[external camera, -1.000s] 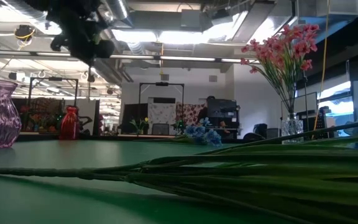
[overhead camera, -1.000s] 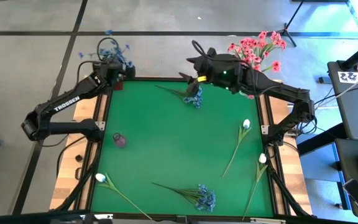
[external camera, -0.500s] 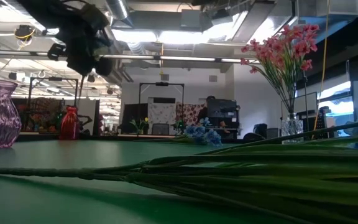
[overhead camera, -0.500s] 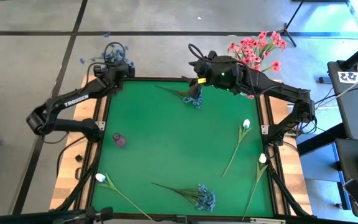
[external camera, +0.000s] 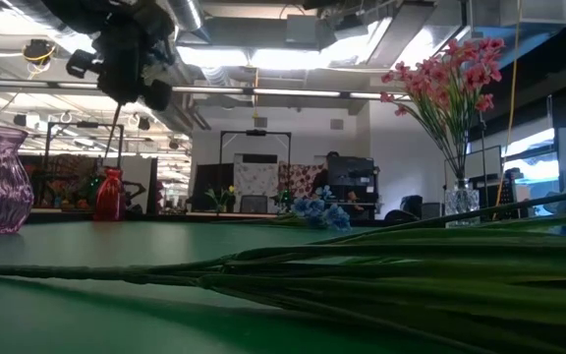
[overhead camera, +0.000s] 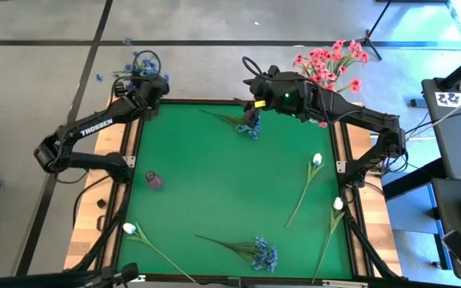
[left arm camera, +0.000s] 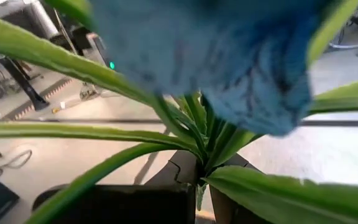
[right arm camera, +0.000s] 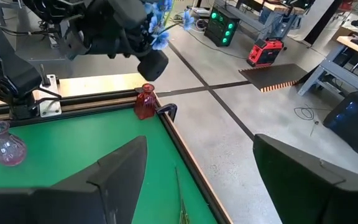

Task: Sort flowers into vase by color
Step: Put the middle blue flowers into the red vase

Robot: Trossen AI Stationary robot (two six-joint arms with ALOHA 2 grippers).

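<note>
nearest, a blue sprig (overhead camera: 256,253) and white buds (overhead camera: 317,159) lie on the green table (overhead camera: 214,192). farther back, the right gripper (overhead camera: 252,112) hangs spread over another blue sprig (overhead camera: 249,128). farthest, the left gripper (overhead camera: 152,82) pinches a blue flower (right arm camera: 160,22) above the red vase (right arm camera: 144,102).

Grey concrete floor (overhead camera: 214,20) crossed by dark lines surrounds the table; bright ceiling lights (external camera: 263,57) glow overhead.

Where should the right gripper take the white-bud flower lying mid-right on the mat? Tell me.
Probably mid-stem on the white-bud flower, from straight above, closing across the stem: it lies flat and slanted, touching nothing else.
</note>
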